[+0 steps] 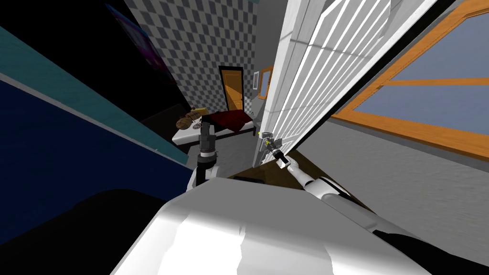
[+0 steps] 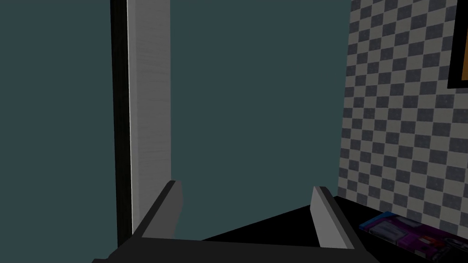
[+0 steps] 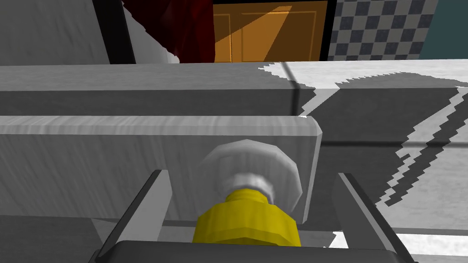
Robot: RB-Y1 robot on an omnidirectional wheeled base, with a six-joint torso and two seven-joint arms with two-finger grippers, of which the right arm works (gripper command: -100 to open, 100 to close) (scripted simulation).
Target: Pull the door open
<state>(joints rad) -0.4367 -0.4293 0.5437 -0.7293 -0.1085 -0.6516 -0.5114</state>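
The white panelled door (image 1: 305,71) stands ajar just ahead of me, its free edge near my right hand. My right gripper (image 1: 265,138) is at the door's handle. In the right wrist view a yellow knob (image 3: 247,219) on a round grey rosette (image 3: 256,160) sits between the open fingers of the right gripper (image 3: 251,175), with gaps on both sides. The door's grey face (image 3: 91,160) lies close behind the knob. My left gripper (image 1: 206,125) is raised left of the door, and its wrist view shows the left gripper (image 2: 247,185) open and holding nothing.
Beyond the door a bed (image 1: 191,136) with a dark red blanket (image 1: 234,118) stands before a checkered wall with an orange door (image 1: 232,88). A teal wall (image 1: 71,95) runs close on my left. An orange-framed window (image 1: 430,95) is on the right.
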